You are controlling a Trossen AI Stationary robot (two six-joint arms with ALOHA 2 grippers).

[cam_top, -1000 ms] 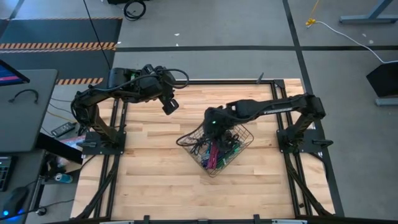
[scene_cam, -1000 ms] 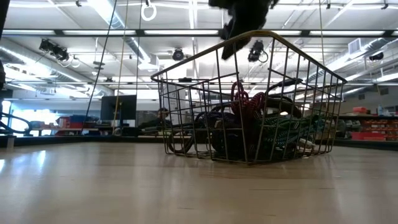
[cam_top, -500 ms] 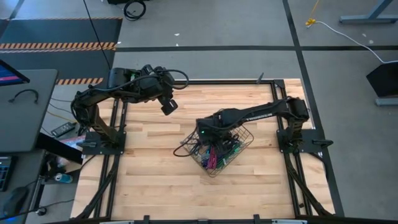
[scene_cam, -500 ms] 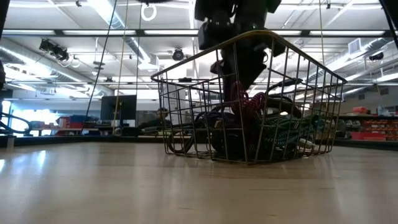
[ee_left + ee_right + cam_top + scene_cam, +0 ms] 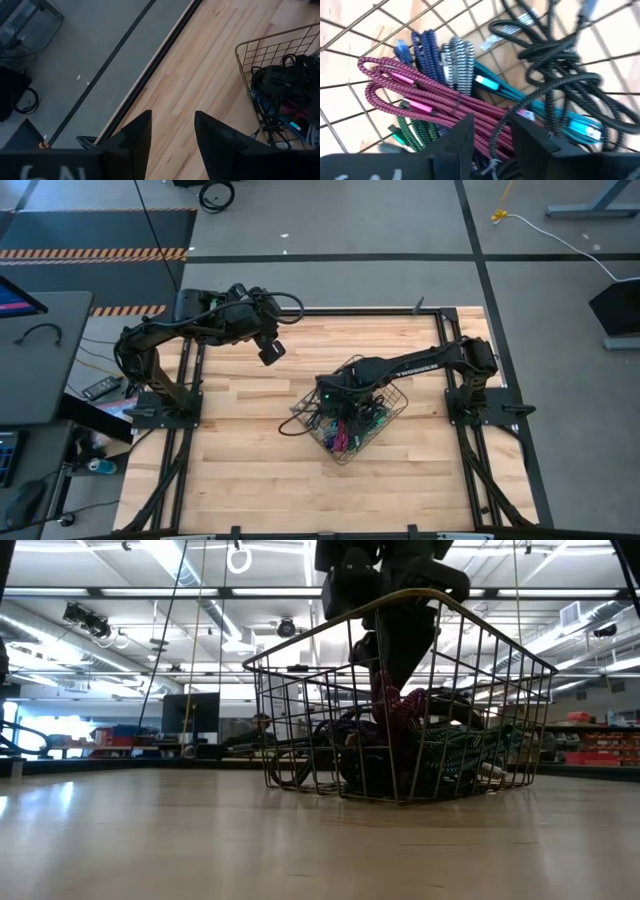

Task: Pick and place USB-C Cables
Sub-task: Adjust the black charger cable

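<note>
I see the wooden counter (image 5: pixel 250 460) filling the frame, its butcher-block top ringed by dark rails. Near its middle, toward the right side, stands the wire basket (image 5: pixel 392 398), tilted in plan so one corner points at the near edge; the low view shows its wall as a grid of thin bars (image 5: pixel 300 700). The right arm reaches from its base across to the basket, and the right hand (image 5: pixel 338 392) sits low inside the basket's left portion, down among the USB-C Cables (image 5: pixel 345 425). From its wrist camera the two dark fingers (image 5: pixel 457 142) stand apart with a gap between them, poised right over a magenta cable (image 5: pixel 420 92); nothing is pinched between them, so I log this hand as released. Beside the magenta loops lie a blue and white braided bundle (image 5: pixel 445 55), a teal cable (image 5: pixel 495 87), a green one (image 5: pixel 410 130) and a tangle of black cables (image 5: pixel 560 75), all in the basket. The right arm's own black wrist cable loops out over the basket's left edge. The left hand (image 5: pixel 270 350) hovers over the far left of the counter, well apart from the basket, fingers (image 5: pixel 135 135) spread and holding nothing.
</note>
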